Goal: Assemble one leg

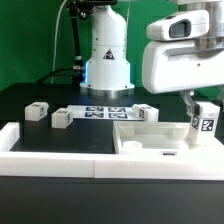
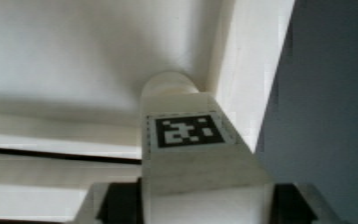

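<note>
Gripper (image 2: 197,206) holds the leg (image 2: 194,140) firmly; you see its end near the white panel's (image 1: 150,142) raised corner edges.

Your exterior camera sits low, well back from the claw (image 1: 201,108), looking across the table (image 1: 60,140) toward the arm's base (image 1: 106,65). Your wrist camera rides just behind the claw (image 2: 197,205), looking closely along it. Both share the leg (image 1: 206,122) (image 2: 190,120) at the claw and the white panel (image 1: 150,138) (image 2: 69,60) beyond it.
</note>
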Robot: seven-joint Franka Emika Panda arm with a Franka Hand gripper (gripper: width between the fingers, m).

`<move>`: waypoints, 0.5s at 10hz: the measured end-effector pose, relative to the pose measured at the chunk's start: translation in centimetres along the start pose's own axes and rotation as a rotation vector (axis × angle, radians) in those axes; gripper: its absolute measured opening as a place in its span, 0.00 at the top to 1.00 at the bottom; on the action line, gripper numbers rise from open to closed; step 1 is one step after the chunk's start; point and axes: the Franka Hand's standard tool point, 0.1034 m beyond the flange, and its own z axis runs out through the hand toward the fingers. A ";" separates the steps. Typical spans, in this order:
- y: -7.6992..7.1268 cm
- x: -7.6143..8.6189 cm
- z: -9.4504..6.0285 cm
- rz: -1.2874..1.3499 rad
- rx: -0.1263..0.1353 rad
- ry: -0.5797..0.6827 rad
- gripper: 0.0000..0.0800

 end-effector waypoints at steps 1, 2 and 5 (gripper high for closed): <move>0.0 0.0 0.0 0.004 0.001 0.004 0.62; 0.1 0.2 0.0 0.042 0.000 0.023 0.62; 0.4 0.3 0.0 0.359 0.005 0.058 0.62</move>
